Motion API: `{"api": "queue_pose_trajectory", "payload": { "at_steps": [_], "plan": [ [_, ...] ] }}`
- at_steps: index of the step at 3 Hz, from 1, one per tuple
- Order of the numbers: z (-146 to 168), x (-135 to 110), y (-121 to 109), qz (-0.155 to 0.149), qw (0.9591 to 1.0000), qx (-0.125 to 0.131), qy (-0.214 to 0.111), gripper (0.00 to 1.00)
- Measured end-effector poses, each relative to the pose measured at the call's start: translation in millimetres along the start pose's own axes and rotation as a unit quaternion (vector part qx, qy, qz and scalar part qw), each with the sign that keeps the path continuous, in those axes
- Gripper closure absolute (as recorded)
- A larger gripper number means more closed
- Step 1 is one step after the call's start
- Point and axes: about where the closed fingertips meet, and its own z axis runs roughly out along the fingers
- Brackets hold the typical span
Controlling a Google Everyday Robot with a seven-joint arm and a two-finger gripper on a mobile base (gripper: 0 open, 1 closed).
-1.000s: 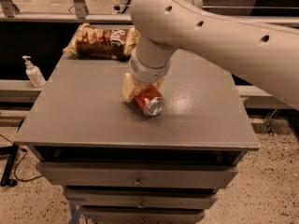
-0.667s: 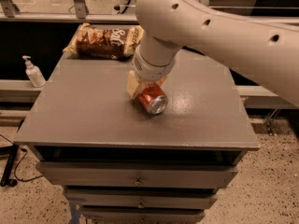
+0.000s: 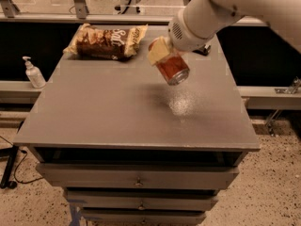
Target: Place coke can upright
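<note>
One small red aluminium coke can (image 3: 173, 69) hangs clear above the grey metal cabinet top (image 3: 117, 107), toward its back edge, clamped at its upper end by the cream-fingered gripper (image 3: 161, 54); we note its long axis slants, silver end down and rightward, so it wants tipping to vertical.

Looks like a robotics test area in a lab or office building. Shows in the grey steel drawer cabinet (image 3: 136, 180) serving as surface (image 3: 103, 107), speckled hard floor (image 3: 277, 192), metal-framed glass (image 3: 79, 1) at the far edge, pump bottle (image 3: 33, 74) on the left ledge, cables (image 3: 8, 167) near left. Also in the white arm's claw (image 3: 164, 60), clamped on a tilted coke can (image 3: 174, 69) above the surface's far right.
</note>
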Motion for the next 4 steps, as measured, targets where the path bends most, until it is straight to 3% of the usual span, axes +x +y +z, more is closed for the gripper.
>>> {"api": "queue_pose_trajectory", "payload": {
  "at_steps": [1,2,3,4],
  "plan": [
    [-39,-25,-15,-0.009,0.9947,-0.057,-0.085,1.0],
    [-70,-37,-10,-0.021,0.9752,-0.132,-0.177,1.0],
    [-83,-25,-10,-0.025,0.9498,-0.184,-0.252,1.0],
    [-108,-15,-10,-0.061,0.9393,-0.18,-0.286,1.0]
  ]
}}
